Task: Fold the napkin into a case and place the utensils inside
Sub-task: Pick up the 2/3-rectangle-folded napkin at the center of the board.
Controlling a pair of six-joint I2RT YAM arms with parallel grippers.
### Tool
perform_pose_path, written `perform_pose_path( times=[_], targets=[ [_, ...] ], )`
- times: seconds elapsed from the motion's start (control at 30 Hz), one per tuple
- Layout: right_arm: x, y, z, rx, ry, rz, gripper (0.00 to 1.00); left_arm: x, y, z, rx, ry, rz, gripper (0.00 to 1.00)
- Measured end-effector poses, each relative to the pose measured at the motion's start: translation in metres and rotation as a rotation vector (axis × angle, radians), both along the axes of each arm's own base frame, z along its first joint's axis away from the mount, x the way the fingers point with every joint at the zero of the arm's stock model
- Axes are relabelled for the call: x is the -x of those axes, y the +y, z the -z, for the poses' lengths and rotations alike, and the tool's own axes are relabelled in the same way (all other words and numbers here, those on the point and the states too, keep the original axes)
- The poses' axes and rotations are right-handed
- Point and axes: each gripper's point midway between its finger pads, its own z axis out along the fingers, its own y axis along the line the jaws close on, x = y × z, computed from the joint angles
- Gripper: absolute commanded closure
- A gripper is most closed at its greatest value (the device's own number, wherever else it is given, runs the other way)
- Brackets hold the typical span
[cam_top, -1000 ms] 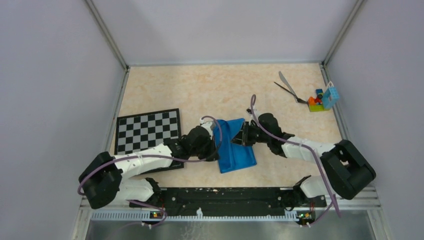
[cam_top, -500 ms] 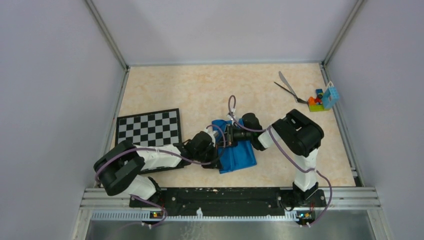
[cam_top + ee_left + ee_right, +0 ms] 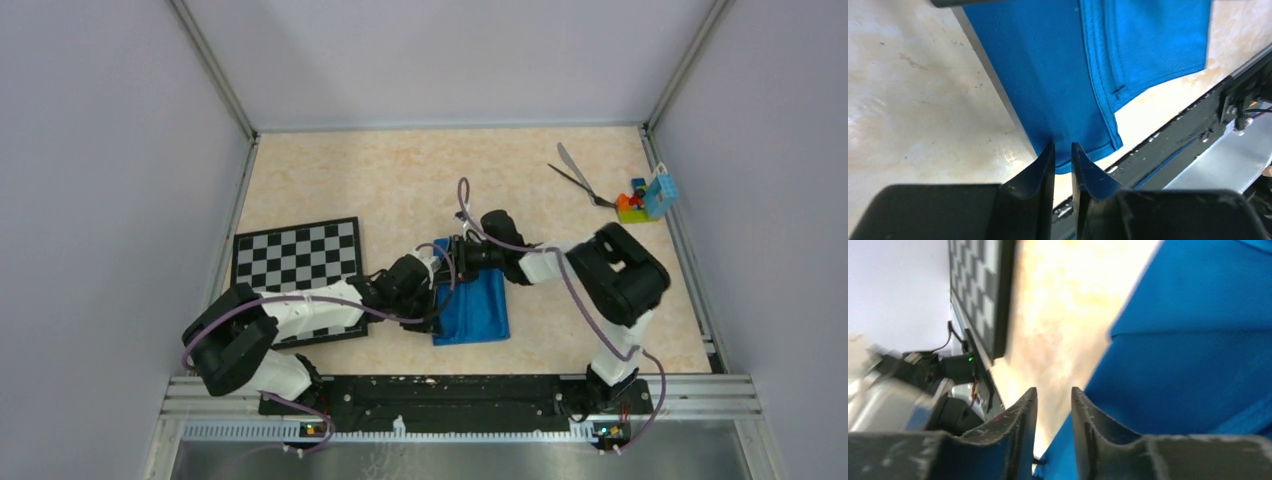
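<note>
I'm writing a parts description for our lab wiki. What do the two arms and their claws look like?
The left arm and right arm have white links between bulky black joints, each trailed by a looping purple cable. The left claw and right claw each carry two black, curved, tapering fingers; the right's look scuffed.

Black-and-white chessboard (image 3: 297, 262) flat on beige marbled table (image 3: 400, 180), left side, edge also visible in right wrist view (image 3: 979, 290). Colourful toy blocks (image 3: 640, 200) in far right corner – clustered against the wall. Plain lilac walls (image 3: 440, 60), metal rail (image 3: 450, 385) along near edge.
</note>
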Motion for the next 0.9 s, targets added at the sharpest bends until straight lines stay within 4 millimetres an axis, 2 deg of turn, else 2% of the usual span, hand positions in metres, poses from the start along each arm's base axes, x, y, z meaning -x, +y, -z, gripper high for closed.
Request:
perform_pose_path(
  times=[0.07, 0.13, 0.2, 0.27, 0.33, 0.4, 0.5, 0.53, 0.6, 0.7, 0.8, 0.9],
  targets=[
    [-0.001, -0.01, -0.028, 0.018, -0.044, 0.011, 0.53, -0.004, 0.002, -0.012, -0.012, -0.035, 0.01, 0.58],
    [-0.007, -0.025, -0.069, 0.006, -0.132, 0.045, 0.48, -0.01, 0.0, -0.029, -0.003, -0.078, 0.018, 0.44],
    [-0.015, -0.052, -0.1, -0.002, -0.21, 0.112, 0.45, -0.016, -0.006, -0.049, 0.026, -0.12, 0.03, 0.33],
    [-0.021, -0.087, -0.111, 0.017, -0.247, 0.207, 0.45, -0.023, -0.016, -0.069, 0.066, -0.162, 0.045, 0.26],
    [-0.02, -0.122, -0.098, 0.063, -0.221, 0.303, 0.44, -0.025, -0.026, -0.084, 0.092, -0.19, 0.063, 0.18],
    [-0.008, -0.155, -0.069, 0.129, -0.143, 0.394, 0.42, -0.021, -0.04, -0.094, 0.094, -0.208, 0.088, 0.13],
    [0.019, -0.196, -0.022, 0.282, -0.009, 0.528, 0.4, -0.013, -0.077, -0.1, 0.058, -0.226, 0.107, 0.19],
    [0.024, -0.204, -0.015, 0.321, 0.011, 0.556, 0.37, -0.011, -0.09, -0.098, 0.031, -0.226, 0.106, 0.22],
    [0.027, -0.222, -0.009, 0.398, 0.017, 0.626, 0.31, -0.01, -0.119, -0.087, -0.043, -0.221, 0.087, 0.26],
    [0.021, -0.245, -0.011, 0.469, -0.016, 0.738, 0.3, -0.009, -0.153, -0.056, -0.185, -0.223, 0.05, 0.3],
    [0.016, -0.27, -0.015, 0.504, -0.028, 0.843, 0.3, -0.007, -0.166, -0.026, -0.324, -0.234, 0.024, 0.34],
    [0.01, -0.291, -0.022, 0.504, -0.033, 0.938, 0.3, -0.003, -0.164, -0.003, -0.446, -0.251, 0.006, 0.39]
  ],
)
